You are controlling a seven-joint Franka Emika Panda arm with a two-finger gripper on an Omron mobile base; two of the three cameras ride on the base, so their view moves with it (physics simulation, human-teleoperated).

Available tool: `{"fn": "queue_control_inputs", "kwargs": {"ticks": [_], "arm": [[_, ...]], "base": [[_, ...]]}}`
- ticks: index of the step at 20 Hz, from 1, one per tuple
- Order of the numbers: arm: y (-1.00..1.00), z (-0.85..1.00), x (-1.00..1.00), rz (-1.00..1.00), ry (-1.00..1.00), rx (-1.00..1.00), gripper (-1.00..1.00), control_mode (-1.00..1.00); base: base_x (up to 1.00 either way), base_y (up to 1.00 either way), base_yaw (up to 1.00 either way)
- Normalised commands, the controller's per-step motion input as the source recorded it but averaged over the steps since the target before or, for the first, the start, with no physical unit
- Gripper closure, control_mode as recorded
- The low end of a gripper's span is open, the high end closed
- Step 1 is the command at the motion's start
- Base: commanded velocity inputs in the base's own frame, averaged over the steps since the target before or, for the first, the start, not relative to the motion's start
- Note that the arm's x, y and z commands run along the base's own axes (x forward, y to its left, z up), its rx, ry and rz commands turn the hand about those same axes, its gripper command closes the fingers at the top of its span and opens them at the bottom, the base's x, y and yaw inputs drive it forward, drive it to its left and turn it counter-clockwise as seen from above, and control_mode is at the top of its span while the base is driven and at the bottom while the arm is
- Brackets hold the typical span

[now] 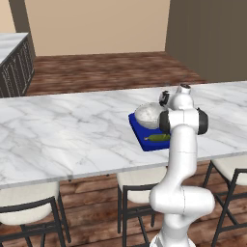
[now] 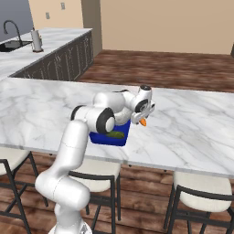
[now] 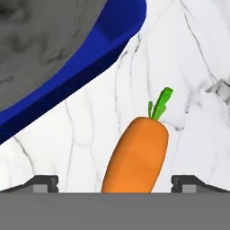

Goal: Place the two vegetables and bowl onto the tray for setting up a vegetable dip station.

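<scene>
Gripper (image 3: 115, 183) spread wide, released, straddling unlabelled carrot (image 3: 137, 155) beside blue tray (image 3: 81, 72)

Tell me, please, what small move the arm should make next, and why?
Probably lower the open tool a little further and close it on the carrot. The carrot lies on the marble counter beside the blue tray, between the fingertips, not gripped. The bowl and the green vegetable already sit on the tray, so the carrot seems to be the last piece.

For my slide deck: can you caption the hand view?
Open pincer straddling the carrot on the marble counter, beside the blue tray holding the bowl.
</scene>
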Motion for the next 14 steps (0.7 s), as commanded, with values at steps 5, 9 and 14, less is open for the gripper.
{"fn": "queue_control_inputs", "kwargs": {"ticks": [5, 9, 14], "arm": [[0.00, -0.20, 0.27, 0.00, 0.00, 0.00, -1.00, -1.00], [0.00, -0.18, 0.24, 0.00, 0.00, 0.00, 1.00, -1.00], [-0.14, 0.00, 0.04, 0.00, 0.00, 0.00, 1.00, -1.00]], "base": [[0.00, 0.00, 0.00], [0.00, 0.00, 0.00], [0.00, 0.00, 0.00]]}}
